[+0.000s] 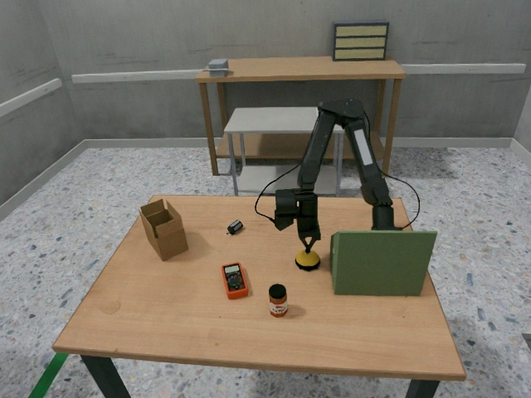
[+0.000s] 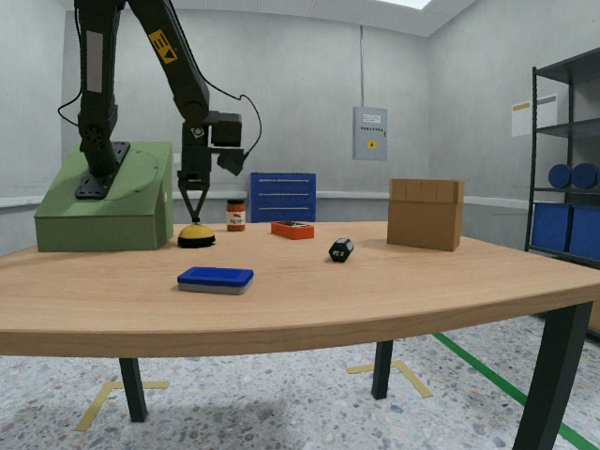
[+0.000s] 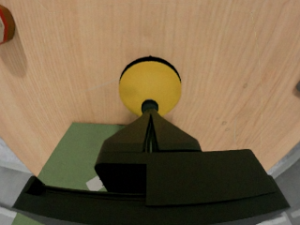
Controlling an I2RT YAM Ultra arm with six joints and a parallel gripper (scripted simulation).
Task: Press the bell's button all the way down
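The bell (image 1: pixel 307 259), a yellow dome on a black base, sits on the wooden table (image 1: pixel 171 325) just beside the green pedestal (image 1: pixel 382 265) that carries the arm, and the gripper (image 1: pixel 308 247) points straight down with its tip on the bell's crown. Its jaws are closed fully together and hold nothing, forming a narrow wedge. The wrist view alone shows the small dark button (image 3: pixel 149 106) at the centre of the smooth dome (image 3: pixel 150 89), with the tip of the gripper (image 3: pixel 150 112) meeting it and a thin seam between the black fingers. The exterior view alone shows a flat blue-topped grey block (image 2: pixel 215 279) lying nearer the table's edge, well apart from the bell (image 2: pixel 195 235). From above, an orange multimeter (image 1: pixel 234 280) and a red jar with a black lid (image 1: pixel 277 299) lie near the bell, a small dark faceted piece (image 1: pixel 234 226) lies farther off, and an open cardboard box (image 1: pixel 163 229) stands well apart.
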